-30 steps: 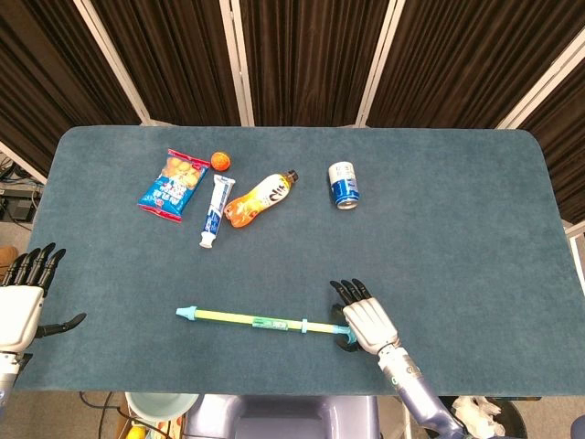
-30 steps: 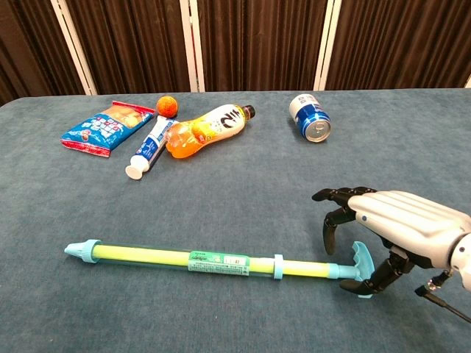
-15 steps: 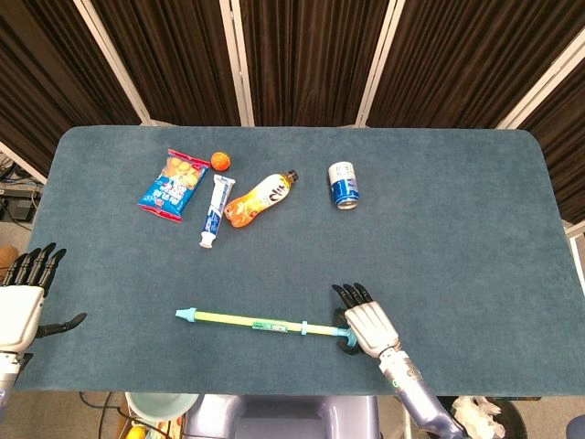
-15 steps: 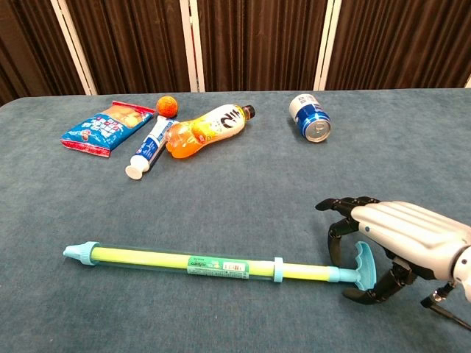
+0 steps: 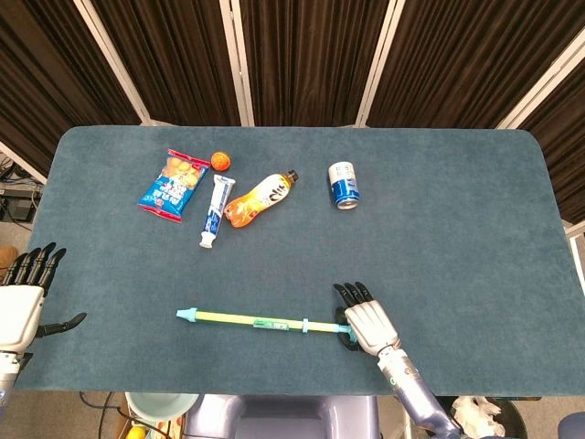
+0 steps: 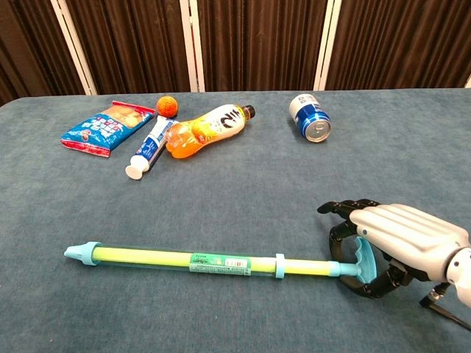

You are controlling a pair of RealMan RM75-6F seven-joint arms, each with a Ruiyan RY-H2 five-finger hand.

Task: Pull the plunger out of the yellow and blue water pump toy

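Two hands are yours: the right hand (image 6: 401, 239) curls its fingers and thumb around the blue handle (image 6: 363, 259) of the water pump toy (image 6: 199, 260), lying well nearer you than the orange bottle (image 6: 202, 128), while your left hand (image 5: 20, 306) hangs spread and empty.

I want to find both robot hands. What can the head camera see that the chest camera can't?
Only the head view shows the left hand, open off the table's left edge. Both views show the right hand's fingers curled around the pump toy's handle. Both show the pump toy, can, bottle and snack bag.
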